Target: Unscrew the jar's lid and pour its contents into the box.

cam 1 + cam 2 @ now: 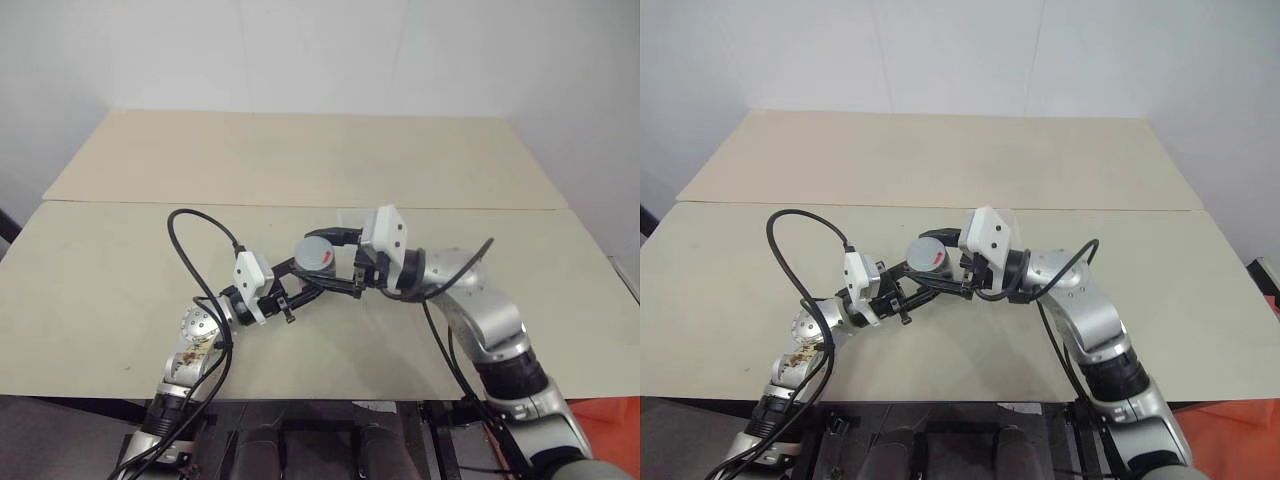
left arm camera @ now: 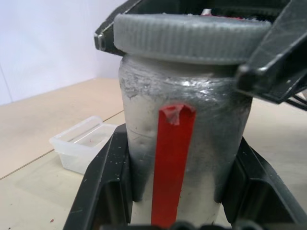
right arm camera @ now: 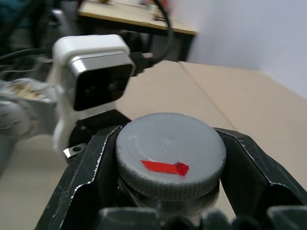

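Item: jar, small upright cylinder with a silvery, cloudy body and a strip of red tape running down its side. It is held in the air above the near table, between the two grippers, roughly at the middle of the head views.

Lid: round, grey, ribbed around its edge, as wide as the jar, with a short piece of red tape on its flat top. It sits on the jar's mouth.

Left gripper: its two black fingers are clamped on the jar's lower body, one on each side.

Right gripper: comes in from the robot's right and points toward its left; its black fingers are closed against the lid's rim on both sides.

Hidden or unclear: in the head views the jar's body is mostly covered by the two grippers, so little more than the lid shows there. The jar's base is cut off in the left wrist view. What is inside the jar cannot be made out through its cloudy wall.

Box: shallow, clear plastic, rounded corners, standing on the table well beyond the jar in the left wrist view. Nothing can be made out inside it.
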You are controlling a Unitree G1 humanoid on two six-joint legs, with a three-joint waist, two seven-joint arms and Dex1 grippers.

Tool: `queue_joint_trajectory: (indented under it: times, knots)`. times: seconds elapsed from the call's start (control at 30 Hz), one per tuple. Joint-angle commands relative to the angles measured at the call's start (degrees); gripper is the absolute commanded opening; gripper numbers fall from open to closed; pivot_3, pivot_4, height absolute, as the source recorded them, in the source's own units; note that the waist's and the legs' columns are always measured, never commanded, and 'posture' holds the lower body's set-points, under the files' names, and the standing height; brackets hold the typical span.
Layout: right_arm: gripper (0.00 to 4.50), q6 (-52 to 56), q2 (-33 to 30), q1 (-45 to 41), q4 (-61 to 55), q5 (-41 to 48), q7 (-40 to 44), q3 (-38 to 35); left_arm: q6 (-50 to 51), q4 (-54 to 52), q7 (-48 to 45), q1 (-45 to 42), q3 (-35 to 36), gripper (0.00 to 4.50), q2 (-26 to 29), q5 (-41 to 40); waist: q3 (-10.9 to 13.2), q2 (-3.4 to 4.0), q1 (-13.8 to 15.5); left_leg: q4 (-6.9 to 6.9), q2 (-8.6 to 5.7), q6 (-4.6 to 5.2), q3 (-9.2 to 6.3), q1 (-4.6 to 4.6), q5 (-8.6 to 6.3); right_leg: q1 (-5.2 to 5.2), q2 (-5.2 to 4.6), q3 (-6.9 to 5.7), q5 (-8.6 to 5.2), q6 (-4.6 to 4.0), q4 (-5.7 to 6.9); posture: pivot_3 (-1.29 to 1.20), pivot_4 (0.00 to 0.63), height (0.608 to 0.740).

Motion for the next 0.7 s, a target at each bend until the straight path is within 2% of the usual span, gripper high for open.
queue_joint_trajectory:
  times: [0.03, 0.37, 0.57, 0.7]
  knots:
    - [2.94, -4.52, -0.41, -3.96, 5.54, 0.2, 5.97, -0.92, 0.06, -3.6, -1.78, -0.23, -0.66, 1.93, -0.04, -1.46, 0.0, 0.0, 0.02, 0.0, 0.0, 0.0, 0.0, 0.0, 0.0, -0.01, 0.0, 0.0, 0.0, 0.0, 0.0, 0.0, 0.15, 0.74]
    - [2.94, -11.35, 1.57, -14.65, 24.3, 1.34, 25.03, -0.34, 0.55, -3.49, -2.61, -0.48, -1.18, 1.93, -0.39, -1.7, 0.01, 0.02, 0.03, 0.0, 0.0, 0.0, 0.03, 0.0, 0.0, -0.02, 0.0, 0.0, 0.01, 0.0, 0.03, 0.0, 0.15, 0.74]
    - [2.94, -16.63, 2.56, -18.25, 32.53, -0.41, 30.95, -0.6, 0.71, -3.37, -2.88, -0.51, -1.29, 1.93, -0.69, -1.67, 0.02, 0.03, 0.04, -0.01, 0.0, 0.0, 0.04, 0.0, 0.0, -0.02, -0.01, 0.0, 0.01, 0.0, 0.04, 0.0, 0.15, 0.74]
    - [2.94, -18.41, 2.81, -18.89, 34.66, -0.42, 32.05, -1.37, 0.63, -3.38, -2.88, -0.33, -1.2, 1.93, -0.77, -1.65, 0.02, 0.03, 0.04, -0.01, 0.01, 0.0, 0.04, 0.0, 0.0, -0.03, -0.01, 0.0, 0.01, 0.0, 0.05, 0.0, 0.15, 0.74]
